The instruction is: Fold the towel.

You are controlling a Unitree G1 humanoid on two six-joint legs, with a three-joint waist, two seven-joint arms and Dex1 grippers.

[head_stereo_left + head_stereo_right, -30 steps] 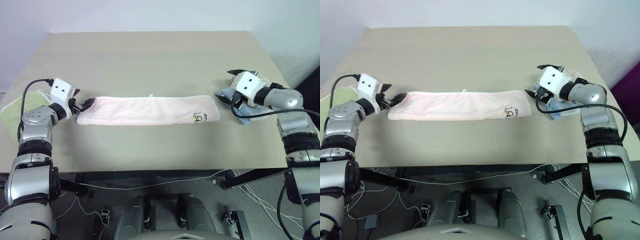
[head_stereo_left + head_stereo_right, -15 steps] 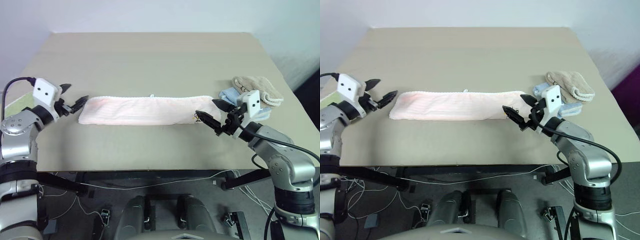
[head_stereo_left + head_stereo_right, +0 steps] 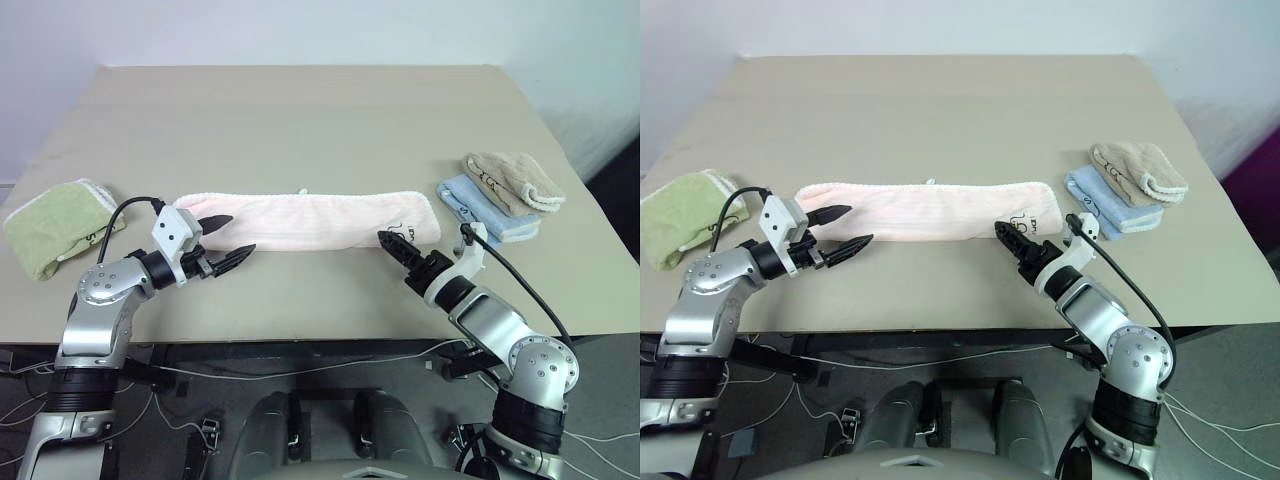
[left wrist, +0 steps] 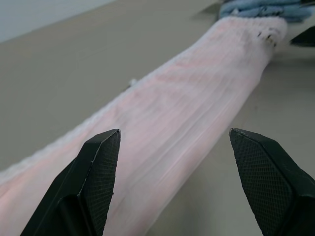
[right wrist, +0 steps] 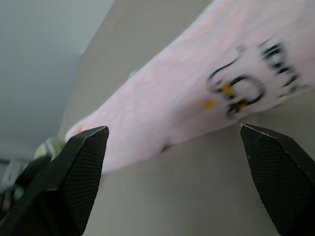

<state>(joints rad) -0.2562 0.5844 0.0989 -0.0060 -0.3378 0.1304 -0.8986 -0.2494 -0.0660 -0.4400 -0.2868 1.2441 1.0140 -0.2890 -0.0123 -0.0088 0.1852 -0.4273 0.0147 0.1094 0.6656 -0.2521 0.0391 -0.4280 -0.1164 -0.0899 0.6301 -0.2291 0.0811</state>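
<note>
Both grippers, L point(image 3: 228, 235) & R point(image 3: 392, 243), moved inward to towel point(image 3: 310, 221) ends, jaws spread

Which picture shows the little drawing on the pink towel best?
The right wrist view: the embroidered mark on the towel looks big there, black lines with yellow dots. In both eye views it is tiny, near the towel's right end. The left wrist view shows only dark specks far off.

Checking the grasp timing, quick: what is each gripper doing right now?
Left gripper: open, empty, at one end of the long pale pink terry towel.
Right gripper: open, empty, by the towel's other end.
</note>
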